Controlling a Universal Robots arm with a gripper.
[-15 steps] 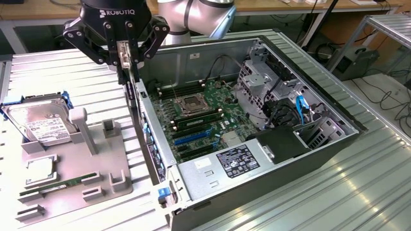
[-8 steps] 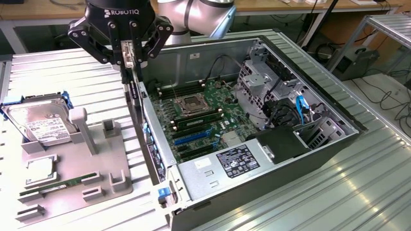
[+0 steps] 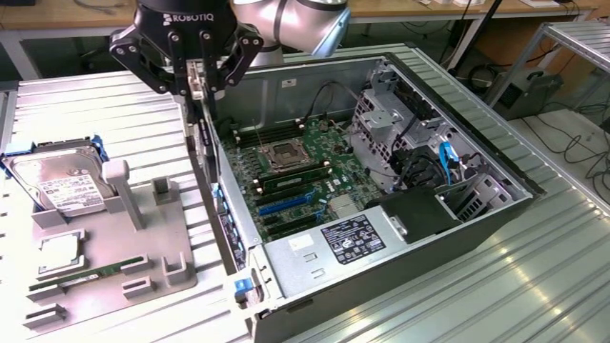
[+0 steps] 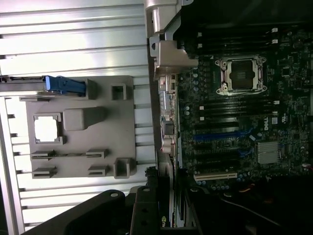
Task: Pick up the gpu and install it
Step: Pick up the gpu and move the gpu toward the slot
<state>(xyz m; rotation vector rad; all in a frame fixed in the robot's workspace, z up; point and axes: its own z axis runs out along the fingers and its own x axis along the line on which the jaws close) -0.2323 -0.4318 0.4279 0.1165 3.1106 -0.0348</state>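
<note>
The ribbed metal table (image 3: 533, 286) carries an open computer case (image 3: 458, 236) lying on its side, interior facing up. Inside the case, the green motherboard (image 3: 305, 179) is exposed, with an empty processor socket (image 3: 284, 153) and free expansion slots; the power supply (image 3: 333, 246) sits at the case's near end. Beside the case, on the exterior view's left, lies a grey parts holder (image 3: 162, 250). It bears a hard drive (image 3: 57, 182) standing at its far end and a memory stick (image 3: 81, 279) standing on its long edge at its near end. The gripper (image 3: 196, 87) hangs above the case's wall on the holder side, its fingers drawn partway in and clamped on the gpu (image 3: 200, 75). The gpu hangs edge-on, clear of the motherboard and not seated in any slot.
</note>
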